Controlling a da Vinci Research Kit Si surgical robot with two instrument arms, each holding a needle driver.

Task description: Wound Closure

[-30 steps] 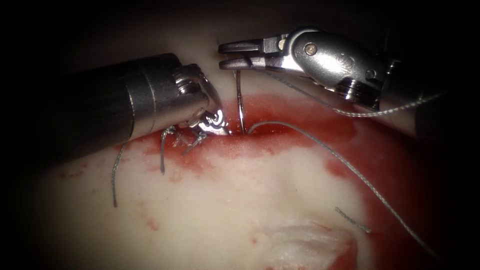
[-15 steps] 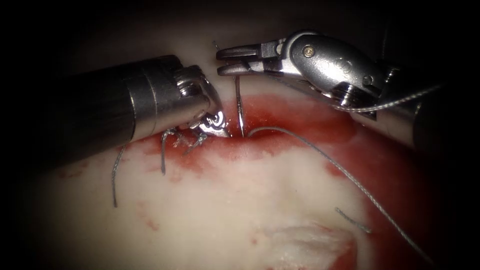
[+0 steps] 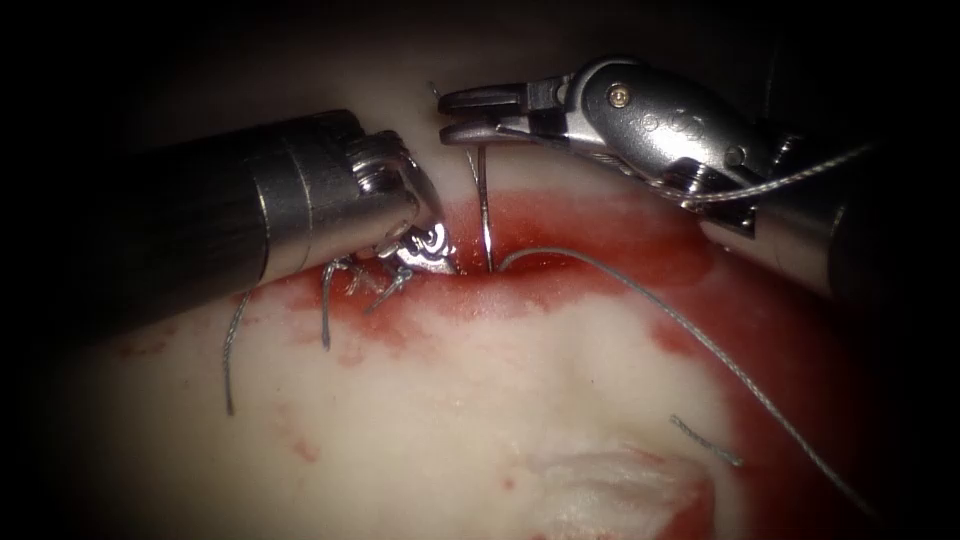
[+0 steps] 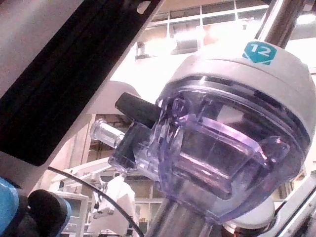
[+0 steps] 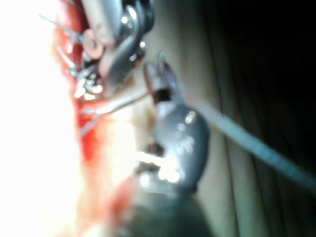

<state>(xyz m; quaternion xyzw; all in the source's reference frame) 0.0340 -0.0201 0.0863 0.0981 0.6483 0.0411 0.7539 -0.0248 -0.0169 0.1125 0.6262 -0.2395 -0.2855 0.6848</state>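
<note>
The right hand (image 3: 455,115) pinches the needle (image 3: 484,205) near its top end — its other end sits in the tissue (image 3: 480,370) at the cut (image 3: 520,270); the left hand (image 3: 425,250) presses there, its jaws unreadable. Best follow the needle's curve.

Red fluid (image 3: 600,250) on pale, perhaps cream, tissue (image 3: 450,400)

Right arm's silver wristed needle driver (image 3: 462,117): came in from the right, shaft angled down, tip pointing left, jaws pretty much clamped on the top end of the thin curved steel needle (image 3: 484,205). Same tool (image 5: 159,79) turned up in its own wrist view.

Left arm's dark grey shaft tool (image 3: 432,252): came in from the left, wrist bent down, small jaws right down at the tissue, couldn't tell their state.
</note>
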